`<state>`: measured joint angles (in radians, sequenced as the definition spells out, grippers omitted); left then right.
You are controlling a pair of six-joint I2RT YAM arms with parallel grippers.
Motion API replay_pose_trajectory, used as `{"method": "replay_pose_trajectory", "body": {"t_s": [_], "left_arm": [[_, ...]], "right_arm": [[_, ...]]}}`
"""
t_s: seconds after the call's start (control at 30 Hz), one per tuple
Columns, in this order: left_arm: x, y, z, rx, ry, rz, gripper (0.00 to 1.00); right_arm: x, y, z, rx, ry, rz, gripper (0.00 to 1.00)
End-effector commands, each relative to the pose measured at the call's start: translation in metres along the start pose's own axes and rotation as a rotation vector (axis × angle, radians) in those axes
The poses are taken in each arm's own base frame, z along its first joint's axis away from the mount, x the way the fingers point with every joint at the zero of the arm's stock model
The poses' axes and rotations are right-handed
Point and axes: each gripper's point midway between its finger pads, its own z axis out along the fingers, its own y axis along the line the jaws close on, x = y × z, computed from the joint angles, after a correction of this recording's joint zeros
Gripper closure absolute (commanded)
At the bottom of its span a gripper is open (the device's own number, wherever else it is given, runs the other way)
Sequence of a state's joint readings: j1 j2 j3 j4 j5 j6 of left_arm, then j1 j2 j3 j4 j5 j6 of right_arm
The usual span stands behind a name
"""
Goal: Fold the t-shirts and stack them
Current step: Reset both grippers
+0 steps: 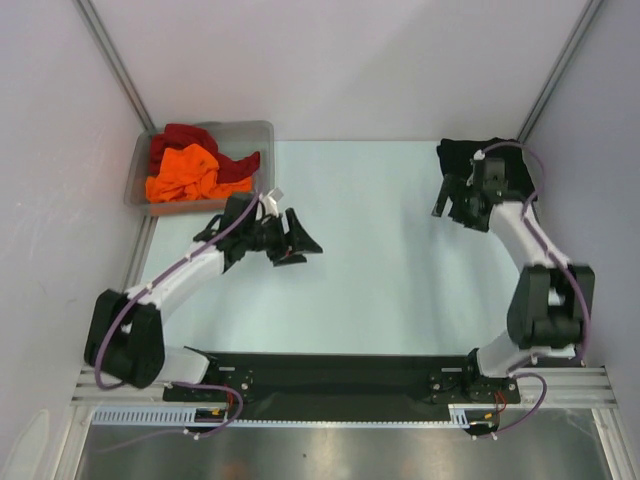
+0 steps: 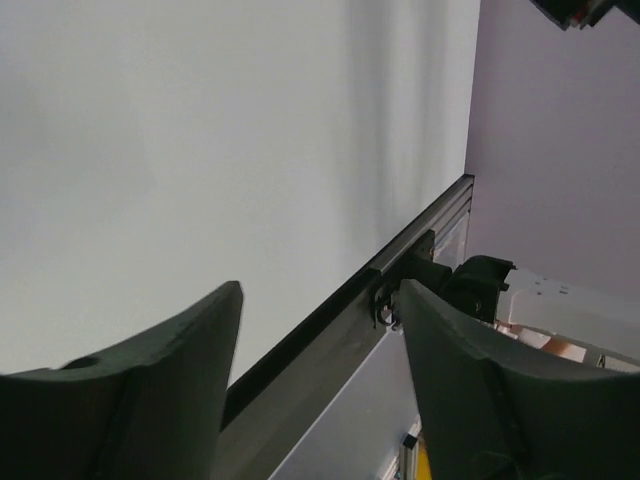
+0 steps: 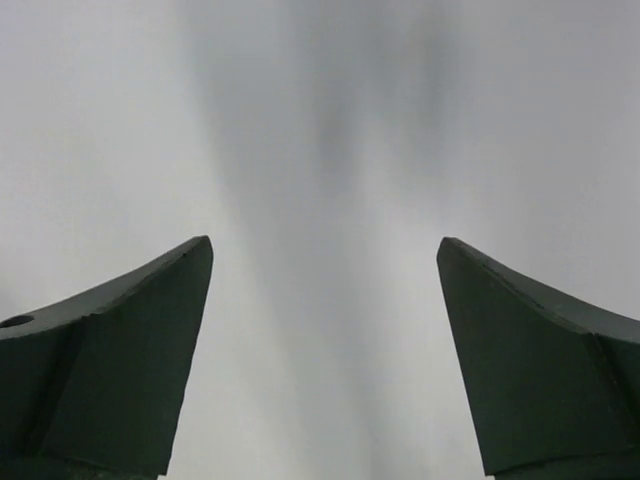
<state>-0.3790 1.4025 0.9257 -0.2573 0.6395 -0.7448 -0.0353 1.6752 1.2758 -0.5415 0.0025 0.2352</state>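
An orange t-shirt [image 1: 185, 172] and a dark red t-shirt [image 1: 185, 135] lie crumpled in the clear grey bin [image 1: 258, 130] at the far left. A black t-shirt [image 1: 462, 155] lies at the far right of the table, partly hidden by my right arm. My left gripper [image 1: 305, 245] is open and empty over the table's left middle, pointing right; in the left wrist view [image 2: 320, 290] nothing is between its fingers. My right gripper [image 1: 448, 210] is open and empty just in front of the black t-shirt; the right wrist view [image 3: 325, 241] shows only bare pale surface.
The pale green table [image 1: 390, 270] is walled by white panels left, right and behind. A black strip [image 1: 330, 375] runs along the near edge between the arm bases. The left wrist view shows the table's edge rail [image 2: 400, 255] and the right arm's base [image 2: 480, 285].
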Motion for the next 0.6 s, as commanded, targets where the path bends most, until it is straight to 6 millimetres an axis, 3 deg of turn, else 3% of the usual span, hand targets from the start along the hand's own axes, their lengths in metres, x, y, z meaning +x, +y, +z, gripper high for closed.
{"method": "replay_pose_trajectory", "body": {"t_s": [0.0,0.03,0.07,0.1,0.17,0.2,0.27,0.4,0.5,0.53,0.57], "left_arm": [[0.011,-0.022,-0.018,0.104,-0.065,0.026,0.26],[0.015,-0.022,-0.020,0.128,-0.067,0.042,0.23],[0.021,-0.024,-0.025,0.146,-0.073,0.057,0.20],[0.034,-0.012,-0.023,0.133,-0.051,0.042,0.16],[0.048,-0.006,-0.027,0.143,-0.029,0.059,0.11],[0.061,0.007,-0.025,0.127,-0.010,0.044,0.09],[0.070,0.007,-0.031,0.162,-0.026,0.056,0.09],[0.093,0.018,-0.034,0.222,-0.029,0.050,0.04],[0.108,0.017,-0.039,0.267,-0.010,0.054,0.04],[0.114,0.013,-0.041,0.303,-0.001,0.064,0.04],[0.118,0.007,-0.044,0.343,0.005,0.018,0.04]], "right_arm": [[0.005,0.062,-0.055,-0.334,-0.111,0.110,0.00],[0.038,0.056,-0.048,-0.337,-0.052,0.154,0.00],[0.042,0.061,-0.055,-0.379,-0.066,0.175,0.00],[0.047,0.065,-0.069,-0.417,-0.086,0.191,0.00],[0.087,0.063,-0.066,-0.444,-0.019,0.264,0.00],[0.100,0.068,-0.072,-0.455,-0.013,0.268,0.00],[0.135,0.060,-0.066,-0.406,0.066,0.314,0.01],[0.170,0.050,-0.068,-0.361,0.126,0.340,0.00],[0.184,0.054,-0.079,-0.413,0.135,0.368,0.00],[0.186,0.061,-0.086,-0.469,0.141,0.363,0.00],[0.175,0.074,-0.100,-0.576,0.083,0.349,0.00]]}}
